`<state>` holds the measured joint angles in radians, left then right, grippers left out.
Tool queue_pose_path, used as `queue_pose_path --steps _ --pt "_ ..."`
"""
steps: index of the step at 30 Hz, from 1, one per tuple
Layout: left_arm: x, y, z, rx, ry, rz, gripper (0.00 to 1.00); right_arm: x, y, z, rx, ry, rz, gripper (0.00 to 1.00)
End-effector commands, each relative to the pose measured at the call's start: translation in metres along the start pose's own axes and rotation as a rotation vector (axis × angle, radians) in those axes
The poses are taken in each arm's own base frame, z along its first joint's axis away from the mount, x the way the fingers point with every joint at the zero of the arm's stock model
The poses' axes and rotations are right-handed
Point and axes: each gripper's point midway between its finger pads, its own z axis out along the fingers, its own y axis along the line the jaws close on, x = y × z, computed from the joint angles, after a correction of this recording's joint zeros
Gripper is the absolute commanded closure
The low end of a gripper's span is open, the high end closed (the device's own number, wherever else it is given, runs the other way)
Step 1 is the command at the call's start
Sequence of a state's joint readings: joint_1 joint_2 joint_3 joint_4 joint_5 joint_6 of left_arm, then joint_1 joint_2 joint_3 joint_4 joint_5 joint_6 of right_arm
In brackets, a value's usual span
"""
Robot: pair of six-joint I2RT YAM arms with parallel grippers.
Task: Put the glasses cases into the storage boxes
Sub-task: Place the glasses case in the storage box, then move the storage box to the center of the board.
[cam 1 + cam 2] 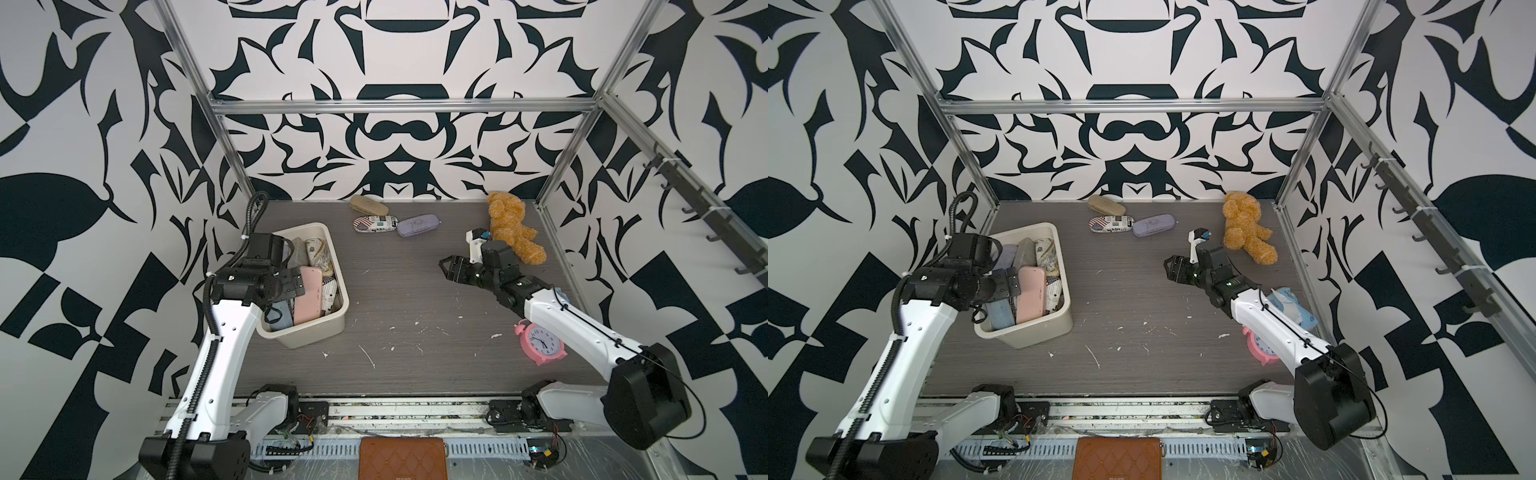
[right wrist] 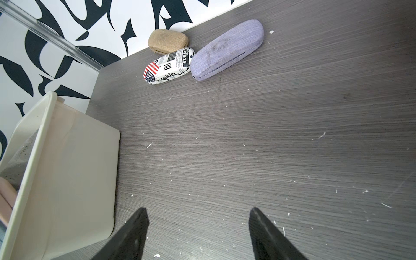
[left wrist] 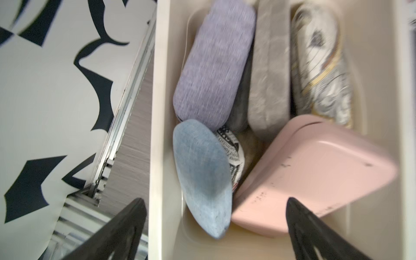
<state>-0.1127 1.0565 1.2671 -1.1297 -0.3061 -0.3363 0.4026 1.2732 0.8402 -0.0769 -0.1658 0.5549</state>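
Around my workspace, a tan teddy bear (image 1: pixel 513 228) lies at the far right, just beyond the right arm. A pink alarm clock (image 1: pixel 540 340) stands partly covered by that arm, and a blue-white packet (image 1: pixel 1289 305) peeks out beside it. A brown quilted wallet (image 1: pixel 402 457) sits at the near edge, cut off by the frame.

Nothing lies between the right gripper (image 2: pixel 198 209) and the 3 cases on the table. Its jaws are spread over bare tabletop. Those 3 sit near the back wall: a tan case (image 1: pixel 368 204), a newspaper-and-flag case (image 1: pixel 375 223) just in front of it, and a lilac case (image 1: pixel 417 225) meeting that one's end.

The left gripper (image 3: pixel 215 200) hangs over the cream tub (image 1: pixel 303 338), jaws wide, gripping nothing. From above, my left arm hides much of the tub's left side.

The blurred wrist view shows what is inside:
- a pink case (image 3: pixel 315 171) lying tilted on top
- a blue denim case (image 3: pixel 202 177) on edge beside it
- a lavender woven case (image 3: pixel 213 63)
- a grey case (image 3: pixel 269 67)
- a cream patterned case (image 3: pixel 319 67)
- a newsprint case (image 3: pixel 231 153), mostly buried
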Motion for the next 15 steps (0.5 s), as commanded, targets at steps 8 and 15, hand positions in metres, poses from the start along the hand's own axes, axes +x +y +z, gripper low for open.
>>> queue_pose_path --steps 8,15 --pt "-0.014 -0.057 -0.059 0.324 -0.099 -0.020 0.01 0.066 0.075 0.030 -0.187 0.168 -0.095 0.52" --pt "0.028 -0.054 -0.045 0.407 -0.088 -0.138 0.01 0.176 0.189 0.042 -0.470 0.297 -0.181 0.55"
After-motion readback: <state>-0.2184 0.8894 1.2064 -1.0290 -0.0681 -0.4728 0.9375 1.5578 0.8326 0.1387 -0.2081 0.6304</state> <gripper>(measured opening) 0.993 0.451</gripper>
